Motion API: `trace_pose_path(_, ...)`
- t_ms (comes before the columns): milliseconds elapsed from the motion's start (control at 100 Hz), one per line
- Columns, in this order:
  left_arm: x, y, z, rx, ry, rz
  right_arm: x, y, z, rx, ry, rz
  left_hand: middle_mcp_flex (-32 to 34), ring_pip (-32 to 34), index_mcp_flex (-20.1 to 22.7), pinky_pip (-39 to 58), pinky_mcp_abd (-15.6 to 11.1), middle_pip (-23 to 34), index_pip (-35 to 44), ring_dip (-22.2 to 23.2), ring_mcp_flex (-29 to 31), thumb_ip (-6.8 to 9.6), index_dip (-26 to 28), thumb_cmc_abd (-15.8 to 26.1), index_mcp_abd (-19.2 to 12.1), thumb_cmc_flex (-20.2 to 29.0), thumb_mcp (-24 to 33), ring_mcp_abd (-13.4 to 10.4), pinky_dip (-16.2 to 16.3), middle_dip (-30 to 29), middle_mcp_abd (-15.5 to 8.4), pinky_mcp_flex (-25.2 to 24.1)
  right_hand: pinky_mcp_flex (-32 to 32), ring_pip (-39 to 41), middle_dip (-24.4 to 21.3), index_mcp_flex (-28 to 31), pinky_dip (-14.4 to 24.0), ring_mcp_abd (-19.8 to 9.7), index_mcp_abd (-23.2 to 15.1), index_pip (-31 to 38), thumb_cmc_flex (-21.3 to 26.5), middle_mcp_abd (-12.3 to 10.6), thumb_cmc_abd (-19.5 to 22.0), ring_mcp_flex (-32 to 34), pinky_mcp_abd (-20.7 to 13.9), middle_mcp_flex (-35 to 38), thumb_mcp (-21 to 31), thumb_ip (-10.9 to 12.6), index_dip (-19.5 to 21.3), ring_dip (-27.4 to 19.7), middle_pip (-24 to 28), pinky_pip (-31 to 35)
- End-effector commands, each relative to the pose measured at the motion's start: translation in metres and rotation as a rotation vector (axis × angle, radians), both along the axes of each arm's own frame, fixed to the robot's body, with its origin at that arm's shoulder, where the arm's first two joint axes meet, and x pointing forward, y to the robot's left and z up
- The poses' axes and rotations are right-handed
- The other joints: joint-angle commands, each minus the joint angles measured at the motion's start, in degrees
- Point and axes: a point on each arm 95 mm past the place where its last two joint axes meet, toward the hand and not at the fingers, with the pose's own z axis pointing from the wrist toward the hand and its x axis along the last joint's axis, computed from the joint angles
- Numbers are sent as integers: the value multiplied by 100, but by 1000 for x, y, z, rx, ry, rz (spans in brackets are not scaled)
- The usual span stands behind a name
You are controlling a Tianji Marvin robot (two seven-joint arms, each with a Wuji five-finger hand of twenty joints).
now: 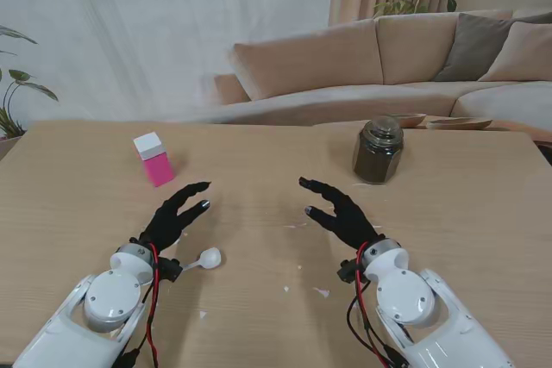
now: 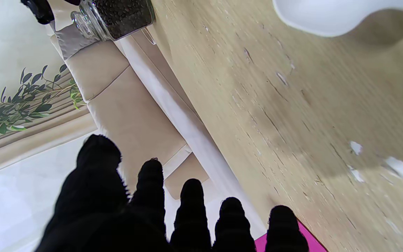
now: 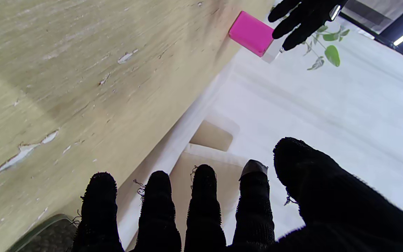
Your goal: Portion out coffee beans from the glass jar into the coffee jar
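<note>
1. On the stand view I have both hands over the wooden worktop (image 1: 448,213), palms turned toward each other, with bare wood between them.
2. Left hand (image 1: 172,217): fingers (image 2: 191,206) spread and slightly curled, holding nothing. It hovers nearer to me than the pink and white box (image 1: 153,159) and touches neither the box nor the spoon.
3. Right hand (image 1: 338,211): fingers (image 3: 203,206) spread and extended, holding nothing. The right wrist view shows four fingers side by side with the thumb set apart.
4. The glass jar (image 1: 378,150) stands upright on the right side of the worktop, farther from me than the right hand and well apart from it. Its contents are dark; the left wrist view shows them as coffee beans through the glass. A lid sits on top of the jar.
5. A white spoon (image 1: 205,258) lies on the worktop just beside the left wrist, bowl pointing right.
6. The pink and white box is tilted, white end farther from me. In the right wrist view the left hand's fingertips overlap its edge; I cannot tell from that view whether they touch.
7. Small white chips are scattered on the worktop between and near the hands.
8. I cannot identify a second jar in any view.
9. A beige sofa (image 1: 362,66) stands behind the worktop.
</note>
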Motion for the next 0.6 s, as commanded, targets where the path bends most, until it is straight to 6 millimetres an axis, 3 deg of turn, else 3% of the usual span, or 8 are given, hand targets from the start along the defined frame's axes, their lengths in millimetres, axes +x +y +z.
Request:
trace_pose_path(0, -6, -3, -3, -7, 13, -18, 1, 2, 10, -8, -12, 10, -120, -26, 49, -80, -217, 9, 50, -79, -140, 34, -29, 35, -22, 151, -13, -171, -83, -49, -139, 6, 64, 153, 75, 215, 149, -114, 14, 216, 1, 22, -116, 144, 0, 198, 94, 30, 116, 127, 115, 218)
trace_pose_path(240, -13, -1, 0, -47, 6, -30, 8, -14, 51, -141, -99, -37, -51, 13, 113, -51, -179, 12, 28, -17, -142, 35, -28, 3, 2, 174, -18, -127, -54, -39, -89, -3, 417, 1305, 694, 813, 617, 169, 435, 882, -122, 335, -368, 489, 124, 591, -43, -302, 647, 807, 1070, 1207)
trace_pose_path(450, -10, -1, 1, -36, 23, -37, 12, -47, 94, -261, -162, -117, -76, 7, 95, -41, -189, -1, 10, 11, -148, 34, -22, 21, -24, 161, -23, -141, -37, -34, -111, -10, 424, 1349, 749, 958, 628, 177, 452, 881, -99, 366, -419, 477, 145, 638, -107, -333, 706, 811, 1097, 1287)
trace_pose_path(590, -10, -6, 2, -42, 19, -46, 17, -71, 109, -340, -172, -159, -88, 0, 72, -44, -199, -2, 6, 15, -146, 32, -16, 35, -59, 142, -27, -163, -36, -30, -136, -10, 382, 1195, 681, 947, 581, 133, 369, 747, -58, 308, -434, 429, 139, 606, -93, -307, 721, 702, 908, 1265)
